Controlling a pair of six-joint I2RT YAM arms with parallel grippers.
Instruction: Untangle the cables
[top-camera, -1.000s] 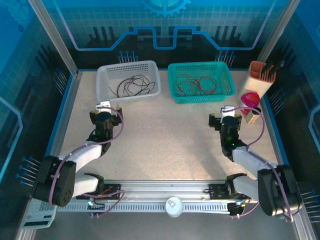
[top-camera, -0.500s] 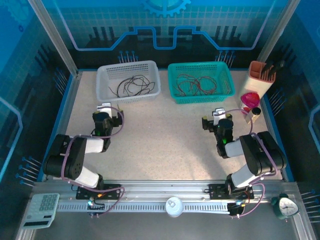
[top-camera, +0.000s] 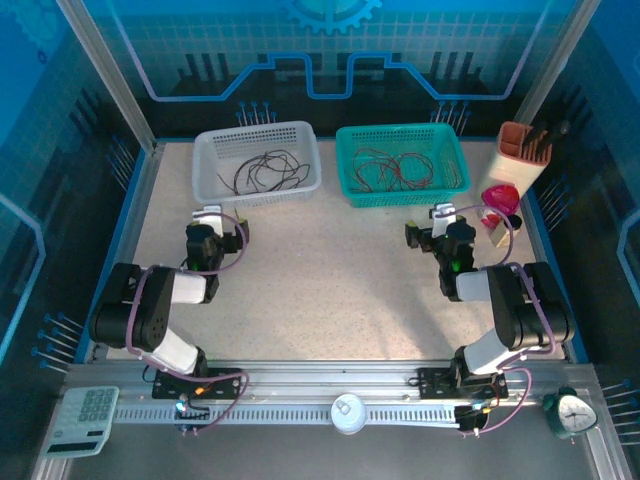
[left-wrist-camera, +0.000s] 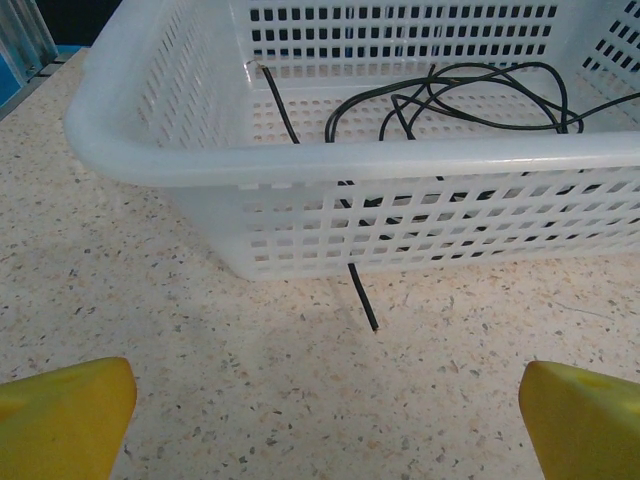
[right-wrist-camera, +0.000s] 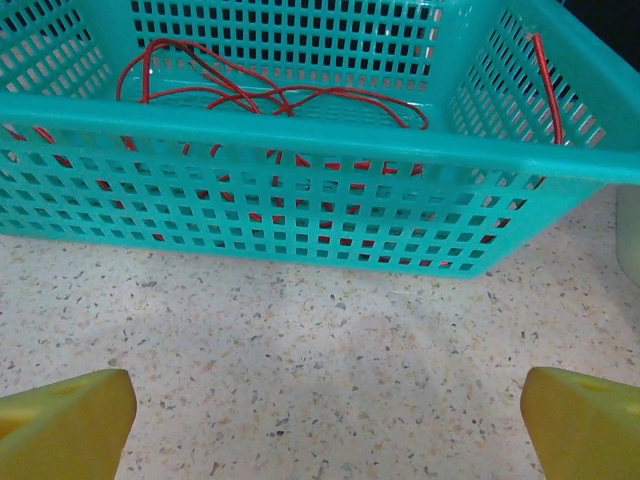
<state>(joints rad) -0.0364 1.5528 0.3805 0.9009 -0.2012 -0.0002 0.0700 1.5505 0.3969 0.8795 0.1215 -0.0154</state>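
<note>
From above, both arms are folded low over the table (top-camera: 330, 270), elbows drawn back toward its near edge and forearms reaching out toward the far edge. The left gripper (top-camera: 210, 218) points at the white basket (top-camera: 212, 150) near the far left corner. That basket holds the black cables (top-camera: 265, 172) in loose loops. The right gripper (top-camera: 445, 218) points at the teal basket (top-camera: 345, 165), which sits just beside the white one toward the far right and holds the red cables (top-camera: 400, 168). Each gripper is near its basket but apart from it.

In the left wrist view, the left gripper (left-wrist-camera: 320, 440) is spread wide, with its yellow fingertips (left-wrist-camera: 60, 415) at the two lower corners and bare table between them. The white basket's rim (left-wrist-camera: 350, 155) crosses ahead. The black cables (left-wrist-camera: 470, 85) curl inside, and one end (left-wrist-camera: 365, 300) pokes out through the wall onto the table.

In the right wrist view, the right gripper (right-wrist-camera: 320, 440) is likewise spread wide, with its yellow fingertips (right-wrist-camera: 60, 420) at the lower corners and nothing held. The teal basket (right-wrist-camera: 300, 130) stands ahead. The red cables (right-wrist-camera: 260, 95) lie tangled on its floor, and one strand (right-wrist-camera: 545, 85) runs up the right wall.
</note>
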